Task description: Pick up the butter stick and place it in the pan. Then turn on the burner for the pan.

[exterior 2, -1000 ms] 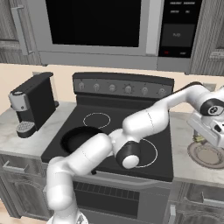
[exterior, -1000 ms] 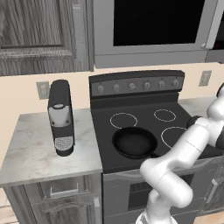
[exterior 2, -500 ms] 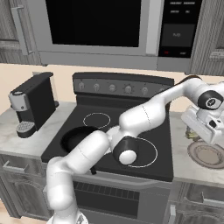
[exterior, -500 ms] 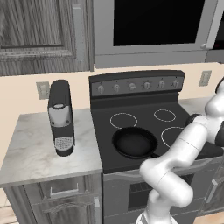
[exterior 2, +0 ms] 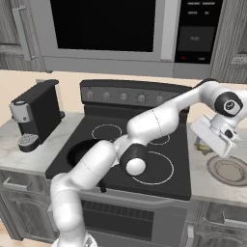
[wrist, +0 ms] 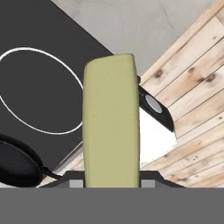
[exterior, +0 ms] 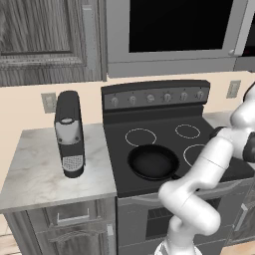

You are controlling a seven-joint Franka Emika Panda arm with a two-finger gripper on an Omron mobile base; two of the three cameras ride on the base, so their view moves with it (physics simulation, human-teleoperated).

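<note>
1. While the butter stick (wrist: 111, 122) is being pinched in the closed gripper (exterior 2: 217, 137), the arm is holding it in the air over the counter (exterior 2: 207, 181) right of the stove (exterior: 164, 149).
2. The pan (exterior: 153, 162) is sitting on a front burner without butter.
3. Placing and switching on the burner are remaining.

— Left counter? 
— Black-and-grey coffee machine (exterior: 69, 133), upright on marble counter (exterior: 35, 169), just beside black stove (exterior: 164, 124).
— Above stove? 
— Microwave (exterior 2: 103, 29), dark door.
— Right counter? 
— Round plate (exterior 2: 229, 170) on marble.
— Wall? 
— Two outlets (exterior: 49, 102).
</note>
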